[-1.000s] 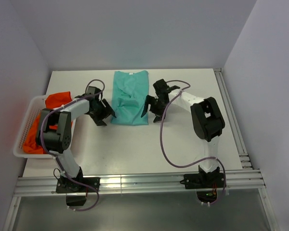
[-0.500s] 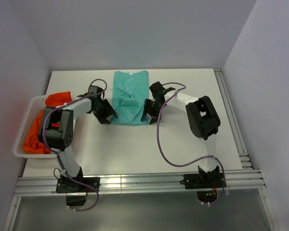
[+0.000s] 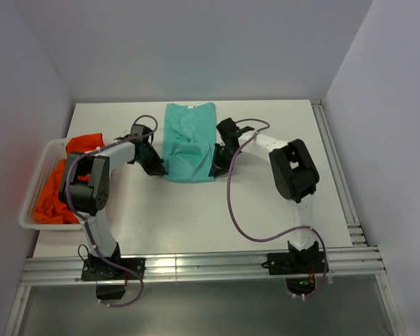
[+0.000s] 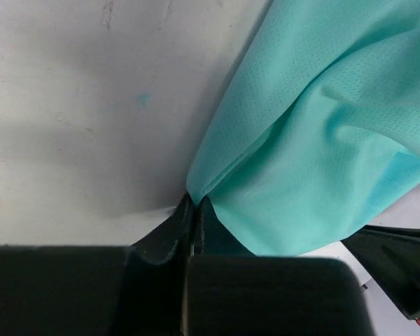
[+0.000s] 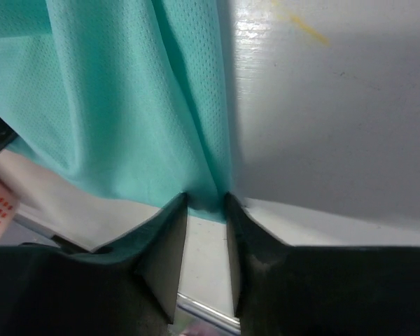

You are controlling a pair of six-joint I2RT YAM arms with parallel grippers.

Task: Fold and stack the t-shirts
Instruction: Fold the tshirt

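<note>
My left gripper (image 4: 194, 204) is pinched tight on the near left corner of the teal-green t-shirt (image 3: 190, 140), a fine dimpled mesh knit that gathers into soft folds at my black fingers. My right gripper (image 5: 206, 199) is closing on the near right corner, with a bunched pleat between its fingers. The shirt lies as a long rumpled rectangle on the smooth white table (image 3: 266, 203), and the orange-red t-shirts (image 3: 56, 189) lie crumpled in the slatted basket (image 3: 29, 203) at the left edge.
</note>
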